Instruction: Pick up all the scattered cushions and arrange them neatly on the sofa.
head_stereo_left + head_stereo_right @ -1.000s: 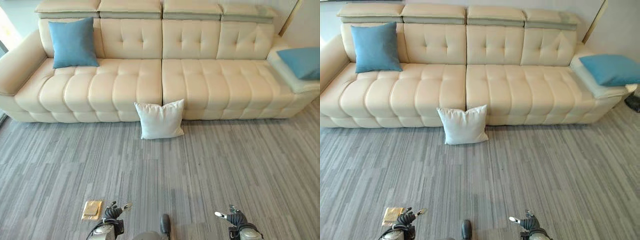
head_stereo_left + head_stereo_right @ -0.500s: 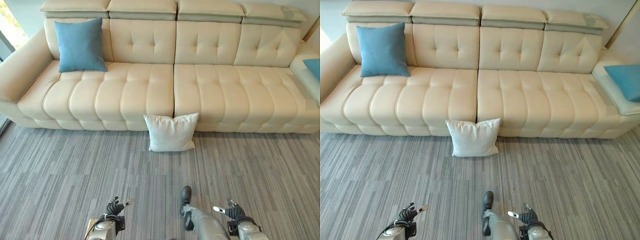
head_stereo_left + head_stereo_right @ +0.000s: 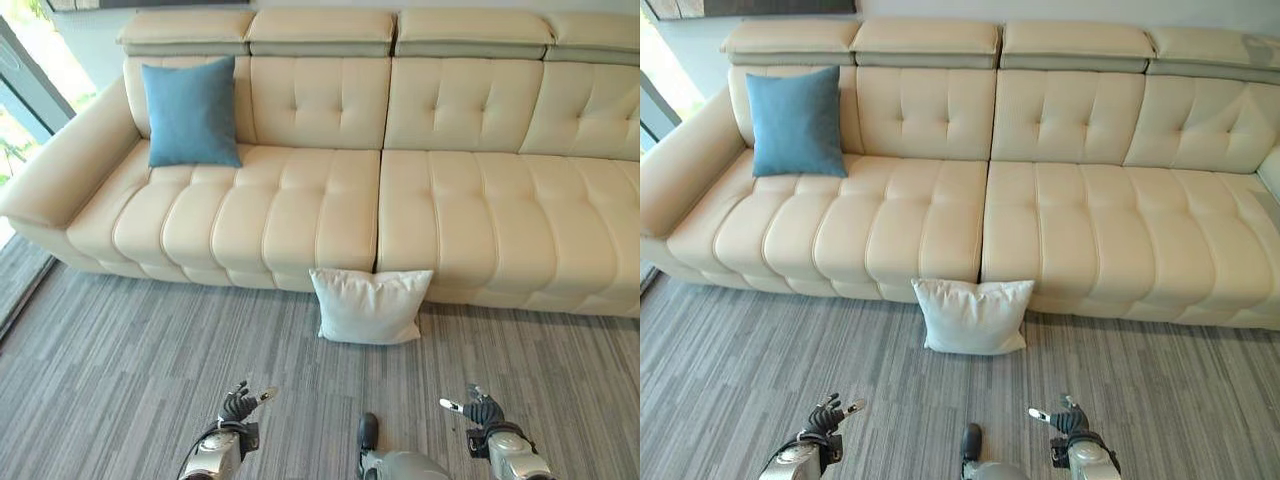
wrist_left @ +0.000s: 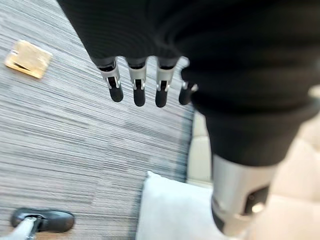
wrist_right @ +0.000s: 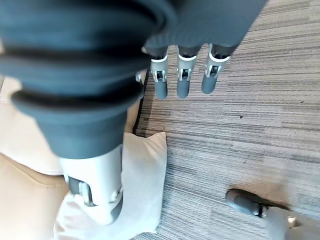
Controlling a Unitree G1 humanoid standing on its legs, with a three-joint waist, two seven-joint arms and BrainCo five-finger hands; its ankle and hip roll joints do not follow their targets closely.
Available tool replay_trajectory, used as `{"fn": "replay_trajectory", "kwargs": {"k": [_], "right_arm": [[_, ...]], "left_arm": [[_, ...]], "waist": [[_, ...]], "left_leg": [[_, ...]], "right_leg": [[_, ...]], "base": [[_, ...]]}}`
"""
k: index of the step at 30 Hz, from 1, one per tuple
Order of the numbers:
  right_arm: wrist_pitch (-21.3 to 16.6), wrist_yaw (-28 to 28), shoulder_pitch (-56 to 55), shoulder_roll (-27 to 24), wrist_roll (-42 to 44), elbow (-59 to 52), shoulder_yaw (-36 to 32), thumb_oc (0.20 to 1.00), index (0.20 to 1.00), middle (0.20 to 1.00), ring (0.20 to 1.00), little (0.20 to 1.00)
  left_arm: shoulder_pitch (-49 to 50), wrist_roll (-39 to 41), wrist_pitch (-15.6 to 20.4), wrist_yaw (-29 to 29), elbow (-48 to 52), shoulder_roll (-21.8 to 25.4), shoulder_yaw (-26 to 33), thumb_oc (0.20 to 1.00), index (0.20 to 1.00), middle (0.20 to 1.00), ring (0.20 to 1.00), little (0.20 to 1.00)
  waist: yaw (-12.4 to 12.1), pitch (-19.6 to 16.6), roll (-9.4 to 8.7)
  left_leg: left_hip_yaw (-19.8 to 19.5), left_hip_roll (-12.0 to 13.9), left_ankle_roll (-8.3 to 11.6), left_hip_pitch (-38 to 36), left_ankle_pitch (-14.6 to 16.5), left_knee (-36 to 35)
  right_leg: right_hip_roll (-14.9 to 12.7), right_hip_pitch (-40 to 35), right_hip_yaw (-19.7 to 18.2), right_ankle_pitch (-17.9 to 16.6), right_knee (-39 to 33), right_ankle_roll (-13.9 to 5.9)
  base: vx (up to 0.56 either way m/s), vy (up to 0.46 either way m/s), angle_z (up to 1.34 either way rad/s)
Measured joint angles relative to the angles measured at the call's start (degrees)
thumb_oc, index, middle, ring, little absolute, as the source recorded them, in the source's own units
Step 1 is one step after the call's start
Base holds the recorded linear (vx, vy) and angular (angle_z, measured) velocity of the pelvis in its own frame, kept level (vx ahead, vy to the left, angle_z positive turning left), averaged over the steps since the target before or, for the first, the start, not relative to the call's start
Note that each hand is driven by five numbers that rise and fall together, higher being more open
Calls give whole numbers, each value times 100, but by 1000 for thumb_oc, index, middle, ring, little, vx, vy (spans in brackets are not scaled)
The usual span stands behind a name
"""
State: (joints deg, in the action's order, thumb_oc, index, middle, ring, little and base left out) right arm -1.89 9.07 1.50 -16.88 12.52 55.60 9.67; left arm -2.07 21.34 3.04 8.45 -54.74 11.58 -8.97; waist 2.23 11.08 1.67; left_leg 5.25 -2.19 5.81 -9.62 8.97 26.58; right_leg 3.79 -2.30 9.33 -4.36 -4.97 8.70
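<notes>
Here, a white cushion (image 3: pixel 370 306) on the grey floor (image 3: pixel 120 380), leaning on the front of the cream sofa (image 3: pixel 330 200), a blue cushion (image 3: pixel 190 112) up on the seat, left robot hand (image 3: pixel 240 403) and right robot hand (image 3: pixel 480 410) low, fingers straight, holding nothing.

I see the grey floor (image 3: pixel 120 380) carrying a white cushion (image 3: pixel 369 306) against the sofa (image 3: pixel 450 220), whose seat holds a blue cushion (image 3: pixel 191 113).

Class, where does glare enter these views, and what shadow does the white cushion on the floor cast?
Left eye view: daylight glares white through the window past the sofa arm. Right eye view: the same glare in the upper left corner. Both: the white cushion throws just a thin soft shadow on the carpet.
</notes>
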Motion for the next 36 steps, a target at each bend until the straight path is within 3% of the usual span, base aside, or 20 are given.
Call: {"fn": "replay_trajectory", "kwargs": {"k": [1, 4, 5, 6, 7, 8, 10, 11, 13, 14, 19, 23, 25, 26, 28, 29, 30, 31, 34, 36], "right_arm": [[7, 0, -32, -2, 3, 34, 12, 1000, 1000, 1000, 1000, 1000], [12, -7, -23, 25, 4, 116, 73, 1000, 1000, 1000, 1000, 1000], [24, -1, 30, 30, 5, 163, 92, 1000, 1000, 1000, 1000, 1000], [20, 3, 35, 18, 4, 149, 91, 1000, 1000, 1000, 1000, 1000], [40, 9, 76, 8, 4, 170, 86, 1000, 1000, 1000, 1000, 1000], [74, 7, 105, -10, 3, 167, 91, 1000, 1000, 1000, 1000, 1000], [99, 15, 136, -5, -3, 236, 102, 1000, 1000, 1000, 1000, 1000], [109, 11, 109, -32, -10, 254, 102, 1000, 1000, 1000, 1000, 1000], [115, 8, 23, -76, -12, 245, 107, 1000, 1000, 1000, 1000, 1000], [130, 4, -12, -106, -18, 274, 99, 1000, 1000, 1000, 1000, 1000], [109, -10, -45, -12, -20, 312, 90, 1000, 1000, 1000, 1000, 1000], [117, -52, -130, 248, -25, 435, 98, 1000, 1000, 1000, 1000, 1000], [131, -69, -4, 258, -47, 546, 106, 1000, 1000, 1000, 1000, 1000], [121, -101, 6, 252, -93, 545, 110, 1000, 1000, 1000, 1000, 1000], [114, -109, 4, 256, -134, 548, 125, 1000, 1000, 1000, 1000, 1000], [120, -111, 147, 240, -134, 605, 182, 1000, 1000, 1000, 1000, 1000], [118, -108, 200, 240, -135, 595, 203, 1000, 1000, 1000, 1000, 1000], [124, -114, 155, 250, -135, 595, 216, 1000, 1000, 1000, 1000, 1000], [127, -117, 118, 258, -135, 596, 215, 1000, 1000, 1000, 1000, 1000], [126, -119, 151, 261, -135, 594, 206, 1000, 1000, 1000, 1000, 1000]], "left_arm": [[-48, 0, 8, -18, 6, 9, -12, 1000, 1000, 1000, 1000, 1000], [-101, 0, 2, -25, -5, 71, -15, 1000, 1000, 1000, 1000, 1000], [-72, 0, -1, -34, -12, 104, -28, 1000, 1000, 1000, 1000, 1000], [-78, 0, -3, -37, -31, 106, -35, 1000, 1000, 1000, 1000, 1000], [-116, -1, 0, -44, -23, 122, -95, 1000, 1000, 1000, 1000, 1000], [-116, -1, -1, -52, -14, 124, -127, 1000, 1000, 1000, 1000, 1000], [-36, -4, -8, -58, -23, 134, -233, 1000, 1000, 1000, 1000, 1000], [-59, -8, -8, -62, -23, 99, -223, 1000, 1000, 1000, 1000, 1000], [28, -16, -10, -62, -22, 84, -225, 1000, 1000, 1000, 1000, 1000], [144, -18, -9, -63, -91, 83, -200, 1000, 1000, 1000, 1000, 1000], [370, -30, -38, -56, -212, 225, -202, 1000, 1000, 1000, 1000, 1000], [345, -51, -49, -59, -240, 293, -199, 1000, 1000, 1000, 1000, 1000], [295, -50, -62, -69, -270, 245, -208, 1000, 1000, 1000, 1000, 1000], [266, -50, -57, -68, -277, 246, -220, 1000, 1000, 1000, 1000, 1000], [208, -51, -55, -67, -332, 280, -223, 1000, 1000, 1000, 1000, 1000], [89, -51, -50, -70, -453, 326, -227, 1000, 1000, 1000, 1000, 1000], [12, -52, -51, -75, -495, 352, -226, 1000, 1000, 1000, 1000, 1000], [-20, -52, -67, -81, -545, 364, -214, 1000, 1000, 1000, 1000, 1000], [-27, -53, -68, -109, -599, 362, -229, 1000, 1000, 1000, 1000, 1000], [7, -55, -68, -124, -645, 360, -198, 1000, 1000, 1000, 1000, 1000]], "waist": [[24, -14, 14], [4, 72, -116], [-41, 116, -219], [-15, 155, -302], [-18, 225, -446], [-19, 271, -471], [-7, 275, -390], [26, 328, -197], [25, 309, 24], [0, 230, 179], [-18, -27, -130], [-17, -185, -378], [-33, -148, -241], [-32, -166, -181], [-37, -197, -193], [-60, -101, -215], [-28, -1, -237], [13, 23, -263], [-17, 77, -228], [-99, 77, -198]], "left_leg": [[-19, 14, 134, 237, -41, 494], [-140, 195, 86, 812, -19, 1140], [-166, 244, 95, 1104, -21, 1081], [-149, 243, 81, 1309, -14, 808], [-154, 172, -61, 1469, -42, -285], [-162, 165, -100, 1456, -183, -980], [-364, 181, -98, 1500, -645, -2443], [-480, 200, -46, 1464, -1081, -3192], [-482, 321, -41, 1499, -1222, -3177], [-456, 415, -34, 1376, -1528, -3146], [-264, -3, -232, 1150, -1626, -3183], [-77, -202, -701, 937, -1451, -3171], [8, -53, -828, 824, -1456, -3184], [81, 50, -892, 734, -1398, -3183], [142, 74, -875, 727, -1345, -3180], [231, 96, -832, 707, -1308, -3184], [231, 89, -849, 657, -1291, -3186], [207, 60, -870, 613, -1276, -3187], [292, 101, -922, 546, -1237, -3187], [373, 135, -892, 596, -1216, -3187]], "right_leg": [[-19, -38, -27, 26, 27, 12], [-71, -206, -259, 174, 26, 55], [-206, -296, -268, 110, 26, -79], [-313, -348, -289, 188, 26, -99], [-537, -392, -332, 310, 21, -116], [-605, -435, -319, 203, 25, -292], [-626, -535, -358, 360, -11, -373], [-569, -716, -341, 359, -1, -562], [-442, -865, -339, 490, 6, -720], [-367, -1013, -499, 683, -12, -719], [-860, -1130, -655, 851, -13, -1264], [-1071, -1229, -590, 844, 83, -1438], [-994, -878, -617, 993, 909, -1517], [-922, -485, -610, 1149, 1762, -1628], [-933, -57, -612, 1223, 2558, -1648], [-1010, 555, -602, 1113, 3740, -1809], [-1079, 801, -577, 1097, 4199, -1865], [-1206, 968, -443, 1367, 4361, -1751], [-1282, 1099, -88, 1496, 3410, -1575], [-1231, 1045, 25, 1334, 2121, -1578]], "base": [[170, -147, -11], [141, -117, -27], [177, -86, -29], [189, -39, -14], [169, 7, -7], [112, 11, -17], [165, 20, -9], [196, 33, 6], [261, 89, -15], [301, 147, -48], [212, 164, -42], [148, 188, -25], [17, 152, -37], [0, 149, -27], [60, 176, -28], [97, 118, -25], [86, 45, -13], [146, 41, 7], [159, -28, -10], [202, -87, -18]]}}
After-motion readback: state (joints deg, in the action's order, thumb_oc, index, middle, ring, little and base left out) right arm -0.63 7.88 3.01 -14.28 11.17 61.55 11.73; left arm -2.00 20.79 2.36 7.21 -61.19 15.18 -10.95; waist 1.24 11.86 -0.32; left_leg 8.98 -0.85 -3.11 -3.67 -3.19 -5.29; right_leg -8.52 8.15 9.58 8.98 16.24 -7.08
